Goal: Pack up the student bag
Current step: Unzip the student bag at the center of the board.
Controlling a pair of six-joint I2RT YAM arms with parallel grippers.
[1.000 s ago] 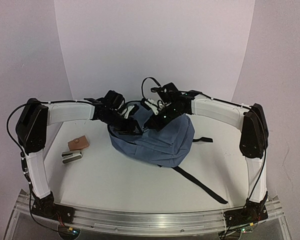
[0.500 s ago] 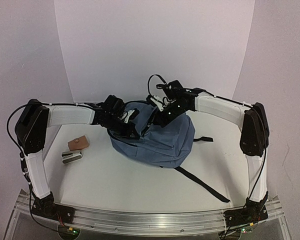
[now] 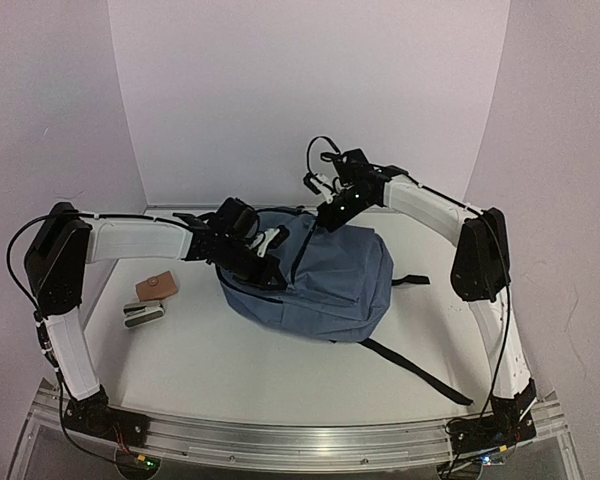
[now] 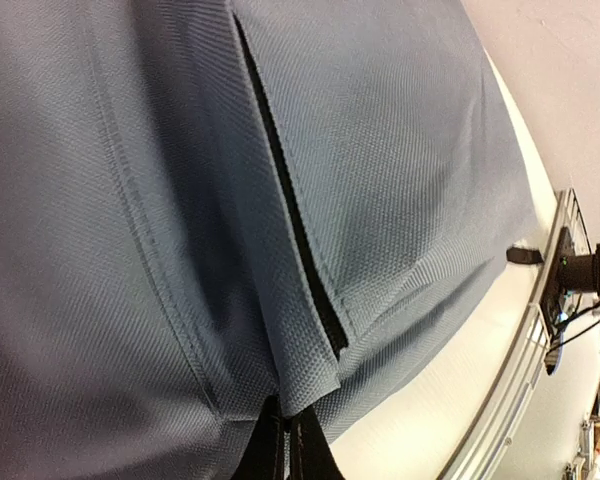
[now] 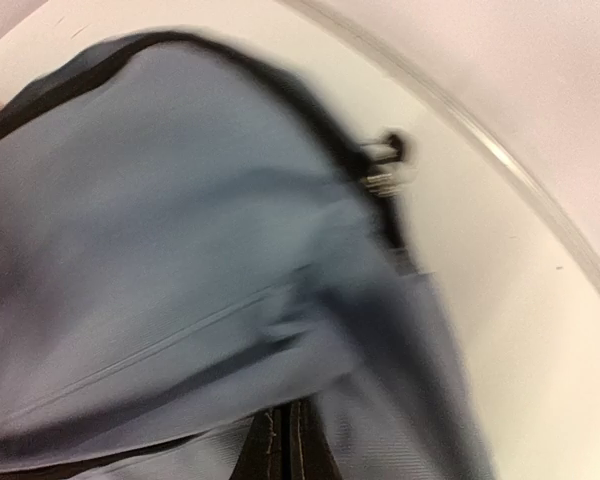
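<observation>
The slate-blue student bag [image 3: 315,280] lies in the middle of the table, with a black strap [image 3: 415,375] trailing toward the front right. My left gripper [image 3: 267,262] is shut on a fold of the bag's fabric at its left side; in the left wrist view the jaws [image 4: 285,440] pinch a flap beside a dark zipper slot [image 4: 295,240]. My right gripper [image 3: 330,215] is shut on the bag's zipper pull and draws the zipper open toward the back; in the right wrist view [image 5: 285,440] the blurred blue bag [image 5: 180,280] fills the frame.
A small brown pouch [image 3: 157,286] and a grey-white stapler-like object [image 3: 143,314] lie on the table left of the bag. The curved white backdrop stands right behind the bag. A metal rail [image 3: 300,440] runs along the near edge.
My right gripper has moved toward the back and right with the bag's zipper pull in it. The bag has shifted slightly right and its zipper is open further.
</observation>
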